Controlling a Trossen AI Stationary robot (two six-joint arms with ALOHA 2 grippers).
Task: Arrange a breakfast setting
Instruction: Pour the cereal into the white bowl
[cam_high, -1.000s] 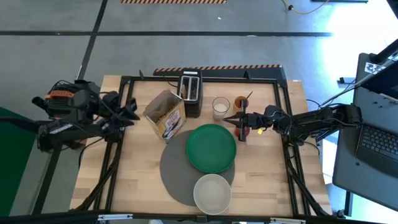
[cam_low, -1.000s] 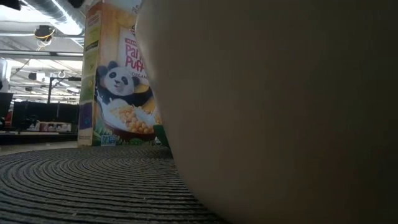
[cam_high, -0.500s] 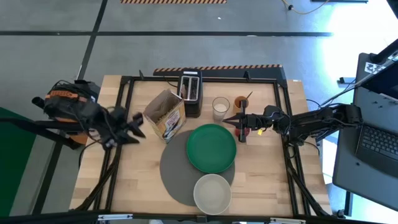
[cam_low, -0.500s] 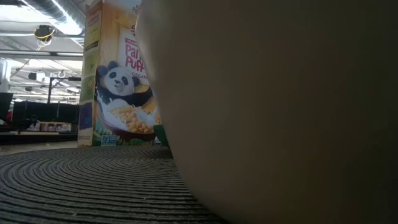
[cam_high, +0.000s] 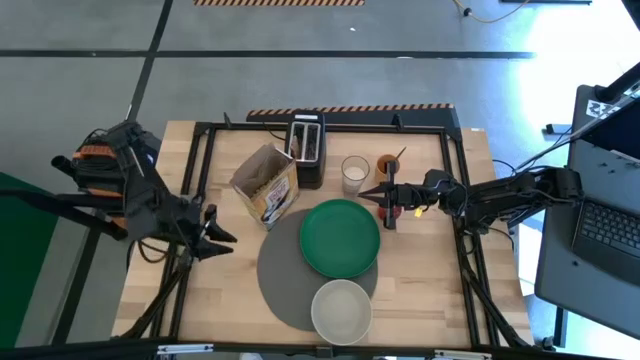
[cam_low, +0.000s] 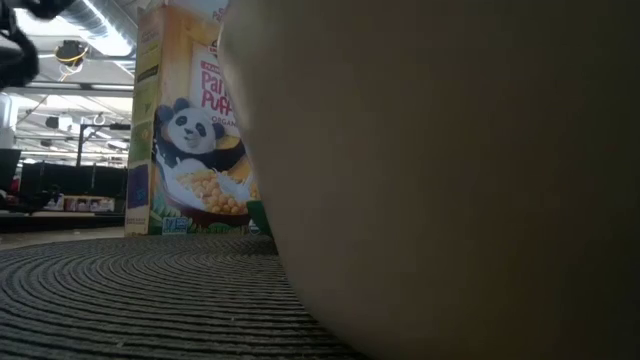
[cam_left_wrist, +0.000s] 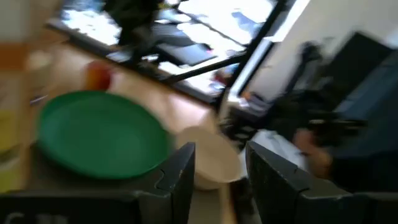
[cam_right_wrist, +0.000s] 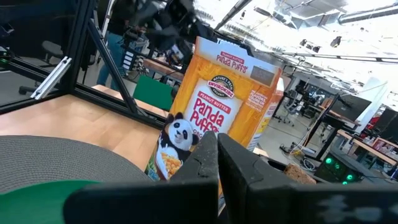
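The round grey mat lies at the table's near middle, with the green plate on its far right part and the pale bowl on its near edge. The bowl fills the middle and right of the low view. The red apple lies right of the plate, under my right arm. Toast sticks up from the black toaster. A thin spoon stands in the orange cup. My left gripper is open and empty, left of the mat. My right gripper is shut, above the plate's far right rim.
An orange panda cereal box stands left of the toaster, at the mat's far left. A glass of milk stands beside the orange cup. A black frame runs around the table. Bare wood lies at the near left and near right.
My left gripper has swung from beside the cereal box toward the table's near edge and now points at the mat. My right arm has kept still.
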